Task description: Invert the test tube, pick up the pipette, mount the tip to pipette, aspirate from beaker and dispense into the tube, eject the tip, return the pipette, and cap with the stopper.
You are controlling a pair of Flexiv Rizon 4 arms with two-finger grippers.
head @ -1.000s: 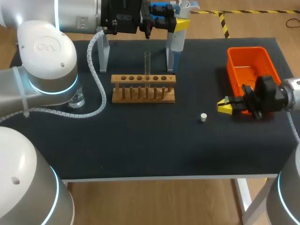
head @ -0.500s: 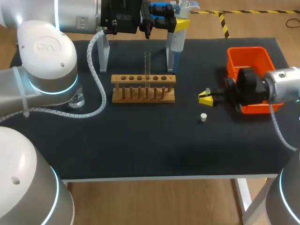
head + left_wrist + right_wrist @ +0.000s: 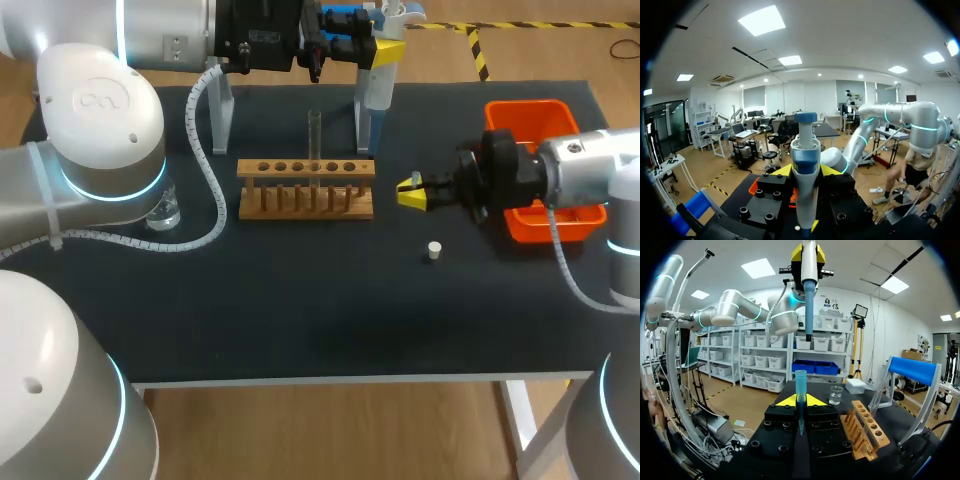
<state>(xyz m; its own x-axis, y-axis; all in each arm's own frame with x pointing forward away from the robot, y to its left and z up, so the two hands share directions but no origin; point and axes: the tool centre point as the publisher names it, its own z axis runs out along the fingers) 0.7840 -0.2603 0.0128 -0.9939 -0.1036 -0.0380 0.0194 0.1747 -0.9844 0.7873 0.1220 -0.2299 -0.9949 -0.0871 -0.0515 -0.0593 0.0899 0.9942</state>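
Tube [image 3: 314,135] upright in rack [image 3: 306,188]: done. Left jaws clamp pipette [image 3: 805,165] behind rack; right jaws clamp tip [image 3: 800,385] beside rack. Mounting, aspirating, dispensing, ejecting, capping remain.

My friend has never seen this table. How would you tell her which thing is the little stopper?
Start at the black table and find the wooden rack in its middle and the orange bin at its right. Between those two, nearer the front edge, the stopper lies alone on the bare top. It is the only small white thing there, a stubby plug.
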